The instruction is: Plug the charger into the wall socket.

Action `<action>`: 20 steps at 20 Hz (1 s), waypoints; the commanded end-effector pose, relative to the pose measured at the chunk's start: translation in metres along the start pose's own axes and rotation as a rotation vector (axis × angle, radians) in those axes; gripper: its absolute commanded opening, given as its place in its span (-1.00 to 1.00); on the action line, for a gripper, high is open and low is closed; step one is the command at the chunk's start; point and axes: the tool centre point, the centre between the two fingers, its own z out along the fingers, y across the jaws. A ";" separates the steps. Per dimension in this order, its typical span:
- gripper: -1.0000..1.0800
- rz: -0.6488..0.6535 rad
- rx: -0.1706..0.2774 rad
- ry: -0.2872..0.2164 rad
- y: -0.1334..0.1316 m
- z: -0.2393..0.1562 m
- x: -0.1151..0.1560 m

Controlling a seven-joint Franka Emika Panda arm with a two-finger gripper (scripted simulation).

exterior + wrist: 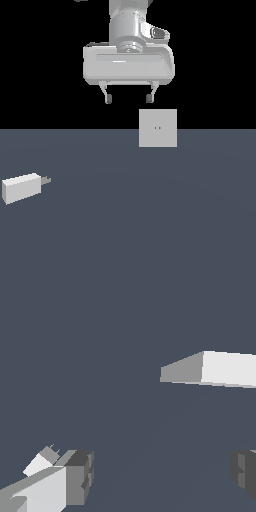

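Your gripper (129, 99) hangs high above the floor with the jaws spread wide and nothing between them; the wrist view agrees, one dark fingertip (80, 476) on one side, the other at the far edge, bare floor (150, 210) in the gap. Nothing grasped, so the step in hand looks like the reach for the charger (22, 187). It lies flat on the floor well off toward the exterior view's left, its two short grey prongs pointing toward the exterior view's right, roughly the wall socket's (157, 128) side. The socket plate stands upright farther back, just past the gripper toward the exterior view's right, two tiny orange holes near its centre. In the wrist view the charger (40, 462) peeks out just beside the one fingertip, the socket (220, 370) sits apart. To do it well: travel over the charger first, centre the block between the fingers, turn the wrist so the pads close across the narrow sides, grip the body behind the prongs, keep the prongs free and level. Descend straight, don't nudge it. Risk I'd judge: an off-centre pinch twists the block and spoils prong-to-hole alignment later.
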 end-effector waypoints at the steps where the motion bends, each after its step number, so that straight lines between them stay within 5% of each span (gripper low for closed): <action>1: 0.92 0.000 0.000 0.000 0.000 0.000 0.000; 20: 0.92 0.180 0.001 0.017 -0.035 0.026 -0.037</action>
